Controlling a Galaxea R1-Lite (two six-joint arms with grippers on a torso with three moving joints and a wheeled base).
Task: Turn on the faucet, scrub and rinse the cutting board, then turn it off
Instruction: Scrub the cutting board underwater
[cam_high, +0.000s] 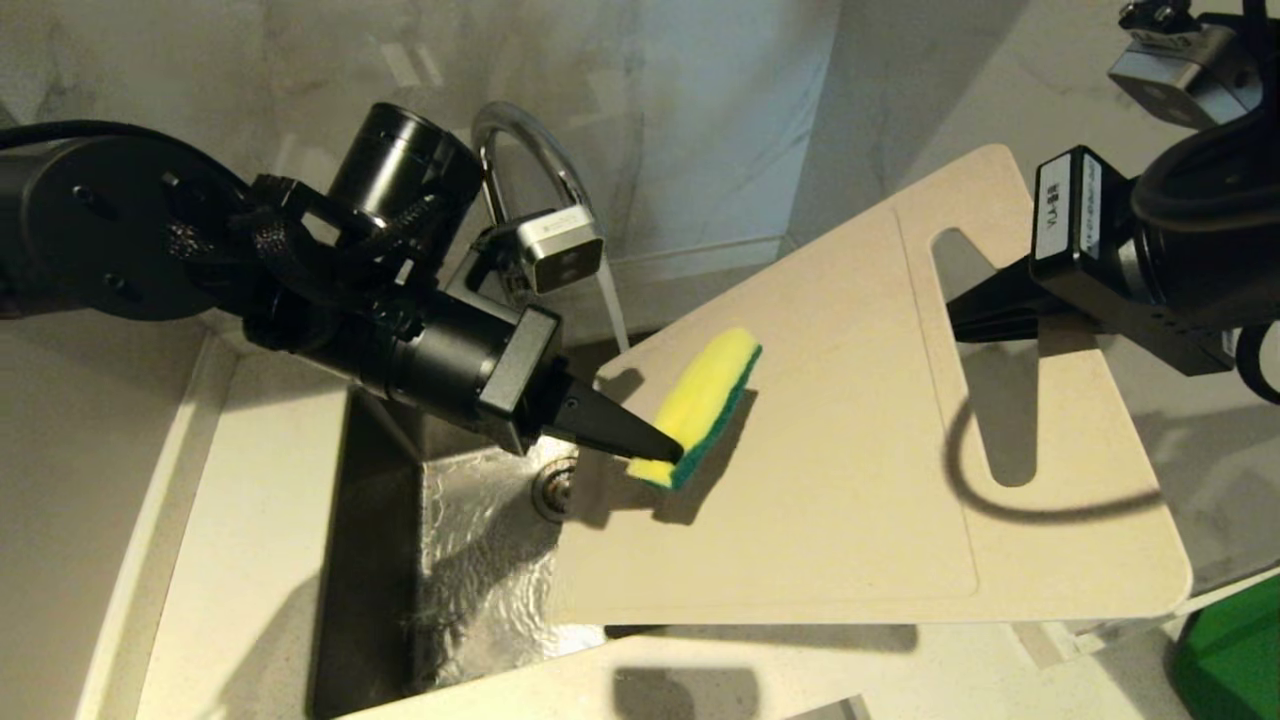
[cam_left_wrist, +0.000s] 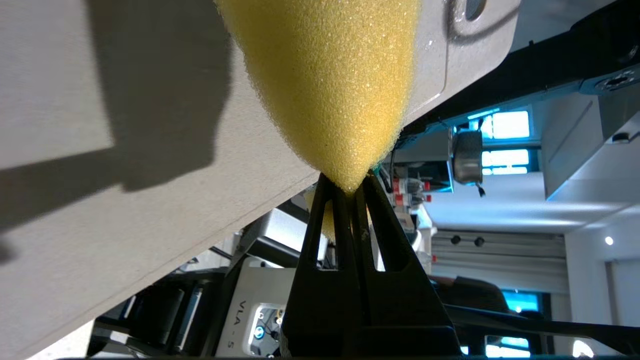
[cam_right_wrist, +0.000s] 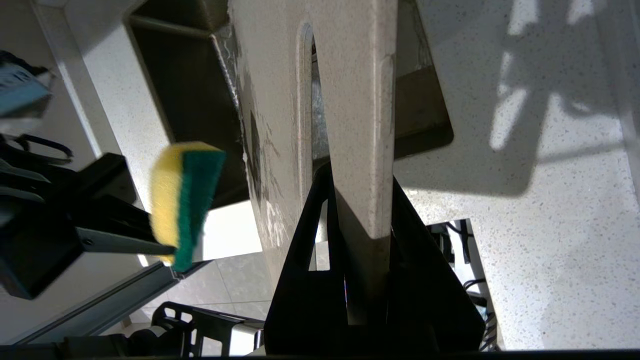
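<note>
The left pincer (cam_high: 668, 452) is clamped on the near end of a yellow-and-green rectangular sponge (cam_high: 708, 398), held at the face of the large cream-white plastic cutting board (cam_high: 820, 470); whether they touch is unclear. The right pincer (cam_high: 958, 316) grips the board's right end through its long slot handle, tilting it over the steel sink (cam_high: 470, 560). The left arm hides the lower part of the chrome gooseneck faucet (cam_high: 520, 135); its stream drops behind the board's far edge. White speckled tabletop (cam_high: 250, 540) surrounds the sink.
</note>
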